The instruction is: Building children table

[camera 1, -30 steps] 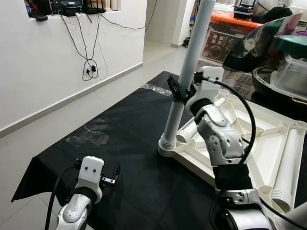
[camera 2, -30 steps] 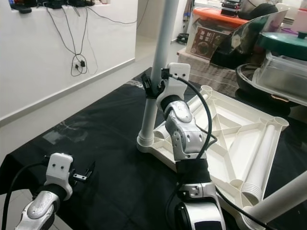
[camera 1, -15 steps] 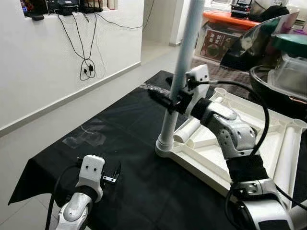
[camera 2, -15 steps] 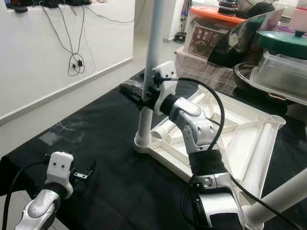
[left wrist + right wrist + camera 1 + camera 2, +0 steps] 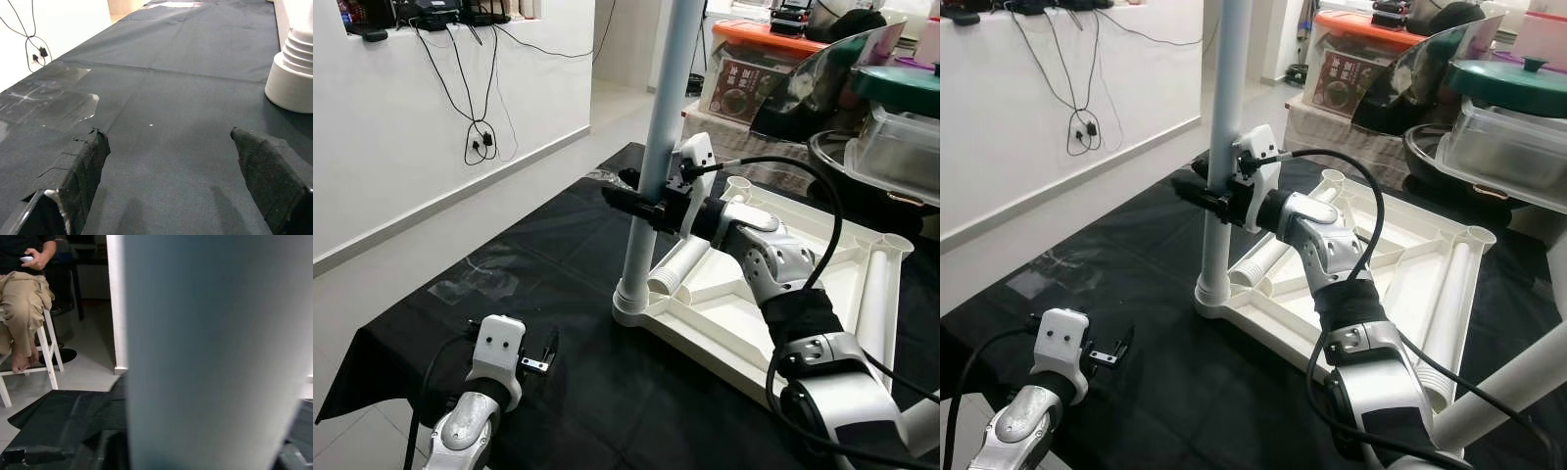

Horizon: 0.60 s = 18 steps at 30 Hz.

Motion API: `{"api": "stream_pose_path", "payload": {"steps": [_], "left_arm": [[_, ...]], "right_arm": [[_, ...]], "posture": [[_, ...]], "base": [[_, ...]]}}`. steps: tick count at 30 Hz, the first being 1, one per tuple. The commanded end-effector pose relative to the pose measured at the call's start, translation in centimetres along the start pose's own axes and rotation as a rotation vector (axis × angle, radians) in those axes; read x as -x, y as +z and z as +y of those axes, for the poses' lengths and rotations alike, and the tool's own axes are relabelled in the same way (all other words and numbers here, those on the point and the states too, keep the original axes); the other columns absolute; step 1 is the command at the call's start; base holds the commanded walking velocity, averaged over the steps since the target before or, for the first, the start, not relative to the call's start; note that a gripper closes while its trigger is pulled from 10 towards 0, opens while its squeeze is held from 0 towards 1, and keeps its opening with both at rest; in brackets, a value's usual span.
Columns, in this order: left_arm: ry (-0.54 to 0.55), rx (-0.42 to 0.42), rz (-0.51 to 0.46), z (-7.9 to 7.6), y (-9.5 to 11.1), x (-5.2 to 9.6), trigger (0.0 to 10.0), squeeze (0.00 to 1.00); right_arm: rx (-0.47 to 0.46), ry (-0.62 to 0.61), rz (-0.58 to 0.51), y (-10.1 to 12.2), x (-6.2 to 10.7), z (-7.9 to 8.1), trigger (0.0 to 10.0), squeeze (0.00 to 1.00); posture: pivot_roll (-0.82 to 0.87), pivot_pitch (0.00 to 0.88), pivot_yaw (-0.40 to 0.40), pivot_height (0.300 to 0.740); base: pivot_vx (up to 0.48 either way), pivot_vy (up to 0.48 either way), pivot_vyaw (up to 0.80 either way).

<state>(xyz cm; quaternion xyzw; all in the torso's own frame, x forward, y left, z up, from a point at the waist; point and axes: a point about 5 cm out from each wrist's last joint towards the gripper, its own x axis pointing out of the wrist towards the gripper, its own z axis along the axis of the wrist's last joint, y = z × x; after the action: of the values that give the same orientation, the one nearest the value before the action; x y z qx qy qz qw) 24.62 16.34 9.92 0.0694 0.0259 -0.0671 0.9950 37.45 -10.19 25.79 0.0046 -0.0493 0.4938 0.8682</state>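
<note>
Black cloth [image 5: 568, 294]: right gripper [image 5: 641, 204] clamps upright leg [image 5: 656, 147]; left gripper [image 5: 176, 171] spread, empty.

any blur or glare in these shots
Right wrist view: the white table leg sits so close it is a soft, shaded blur. Left wrist view: sharp, with window glare on tape on the black cloth. Eye views: evenly lit, crisp.

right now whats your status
Right claw clamped on upright table leg, seated in tabletop corner. Left claw open, idle over black cloth. Nothing blocking.
</note>
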Motion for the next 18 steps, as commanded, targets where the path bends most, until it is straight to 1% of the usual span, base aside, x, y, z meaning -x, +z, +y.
{"api": "stream_pose_path", "payload": {"steps": [1, 5, 6, 7, 9, 11, 12, 13, 14, 15, 16, 17, 18], "left_arm": [[-0.007, -0.01, 0.018, -0.1, -0.5, 0.1, 10.0, 0.0], [-0.01, -0.009, 0.019, -0.1, -0.5, 0.0, 10.0, 0.0], [-0.012, -0.008, 0.018, -0.2, -0.5, 0.0, 10.0, 0.0], [-0.013, -0.007, 0.018, -0.2, -0.5, 0.1, 10.0, 0.0], [-0.013, -0.007, 0.018, -0.2, -0.5, 0.1, 10.0, 0.0], [-0.013, -0.007, 0.021, -0.3, -0.6, 0.1, 10.0, 0.0], [-0.014, -0.007, 0.022, -0.3, -0.6, 0.2, 10.0, 0.0], [-0.013, -0.006, 0.023, -0.4, -0.7, 0.2, 10.0, 0.0], [-0.013, -0.006, 0.023, -0.4, -0.7, 0.2, 10.0, 0.0], [-0.013, -0.007, 0.024, -0.3, -0.7, 0.2, 10.0, 0.0], [-0.013, -0.007, 0.024, -0.3, -0.7, 0.2, 10.0, 0.0], [-0.011, -0.007, 0.024, -0.3, -0.7, 0.2, 10.0, 0.0], [-0.01, -0.008, 0.024, -0.2, -0.6, 0.2, 10.0, 0.0]], "right_arm": [[-0.007, 0.036, 0.004, -0.3, -0.3, 0.3, 0.0, 0.0], [-0.011, 0.014, 0.011, -0.4, -0.1, 0.1, 0.0, 0.0], [-0.022, -0.082, 0.054, -1.0, -0.1, -0.5, 0.0, 0.0], [-0.049, -0.273, 0.108, -1.9, 0.2, -1.4, 0.0, 0.0], [-0.049, -0.273, 0.108, -1.9, 0.2, -1.4, 0.0, 0.0], [-0.082, -0.63, 0.157, -3.6, 1.5, -3.1, 0.0, 0.0], [-0.102, -0.793, 0.171, -4.5, 2.5, -3.6, 0.0, 0.0], [-0.096, -0.941, 0.175, -5.3, 3.5, -3.7, 0.0, 0.0], [-0.096, -0.941, 0.175, -5.3, 3.5, -3.7, 0.0, 0.0], [-0.107, -1.034, 0.186, -6.2, 4.1, -3.3, 0.0, 0.0], [-0.107, -1.034, 0.186, -6.2, 4.1, -3.3, 0.0, 0.0], [-0.122, -1.088, 0.188, -6.9, 4.4, -2.9, 0.0, 0.0], [-0.14, -1.138, 0.188, -7.6, 4.4, -1.9, 0.0, 0.0]], "posture": [[0.09, 0.0, -0.12, 0.74], [0.08, 0.0, -0.118, 0.74], [0.08, 0.0, -0.119, 0.74], [0.08, 0.0, -0.118, 0.74], [0.08, 0.0, -0.118, 0.74], [0.08, 0.0, -0.116, 0.74], [0.08, 0.0, -0.116, 0.74], [0.08, 0.0, -0.117, 0.74], [0.08, 0.0, -0.117, 0.74], [0.08, 0.0, -0.115, 0.74], [0.08, 0.0, -0.115, 0.74], [0.08, 0.0, -0.115, 0.74], [0.08, 0.0, -0.112, 0.74]], "base": [[0.0, 0.0, 0.0], [0.0, 0.0, 0.0], [0.0, 0.0, 0.0], [0.0, 0.0, 0.0], [0.0, 0.0, 0.0], [0.0, 0.0, 0.0], [0.0, 0.0, 0.0], [0.0, 0.0, 0.0], [0.0, 0.0, 0.0], [0.0, 0.0, 0.0], [0.0, 0.0, 0.0], [0.0, 0.0, 0.0], [0.0, 0.0, 0.0]]}}
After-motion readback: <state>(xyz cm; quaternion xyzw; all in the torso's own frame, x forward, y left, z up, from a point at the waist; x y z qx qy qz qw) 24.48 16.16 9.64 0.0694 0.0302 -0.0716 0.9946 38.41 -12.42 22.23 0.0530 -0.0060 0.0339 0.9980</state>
